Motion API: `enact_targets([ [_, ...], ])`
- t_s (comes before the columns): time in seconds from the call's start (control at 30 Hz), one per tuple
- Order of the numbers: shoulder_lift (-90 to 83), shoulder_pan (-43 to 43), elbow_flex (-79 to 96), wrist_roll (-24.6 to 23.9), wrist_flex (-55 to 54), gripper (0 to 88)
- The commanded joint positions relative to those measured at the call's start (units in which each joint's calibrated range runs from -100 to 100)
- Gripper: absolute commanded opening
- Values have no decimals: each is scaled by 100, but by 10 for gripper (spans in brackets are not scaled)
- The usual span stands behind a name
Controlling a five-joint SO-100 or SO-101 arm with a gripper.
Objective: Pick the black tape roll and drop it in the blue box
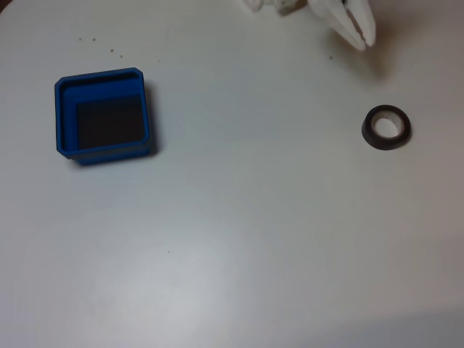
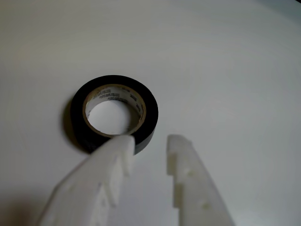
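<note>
Several lines of small dark print on the pale beige core of the black tape roll (image 2: 114, 114), running round the inner wall in the wrist view, too small and blurred to read. No other writing to make out anywhere.

Lying flat on the white table (image 1: 239, 239), open centre up, at the right side of the fixed view (image 1: 387, 127). Well apart from the blue box (image 1: 104, 114), far over on the left of that view: square, bright-blue stepped rim, dark floor, nothing inside. Some tiny dark specks on the tabletop above the box.

Entering the fixed view from the top edge, the white gripper (image 1: 365, 41), pointing down and to the right, tips up and slightly left of the roll, clear of it, with a faint shadow on the table between them. Jaws in that view seen nearly edge-on, only a thin dark line between them.

From the wrist view, gripper (image 2: 149, 141) coming in from the bottom edge, two white notched fingers (image 2: 186, 169) spread apart with bare table between the tips, nothing held. Roll just beyond the tips and off to the left of the gap; left fingertip overlapping the near rim of the roll in the picture, contact impossible to tell. Right fingertip over bare table, beside the roll's right edge.
</note>
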Motion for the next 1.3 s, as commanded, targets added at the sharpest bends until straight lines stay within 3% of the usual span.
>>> enact_targets([
  [0.0, 557, -39, -306, -6, -73, 10],
  [0.2, 1343, -29, -1294, -41, -73, 10],
  [0.53, 3826, -29, -2929, -488, -64, 10],
  [0.9, 6034, 39, -4169, -505, 26, 10],
  [1.27, 6168, 39, -6236, -523, 2898, 10],
])
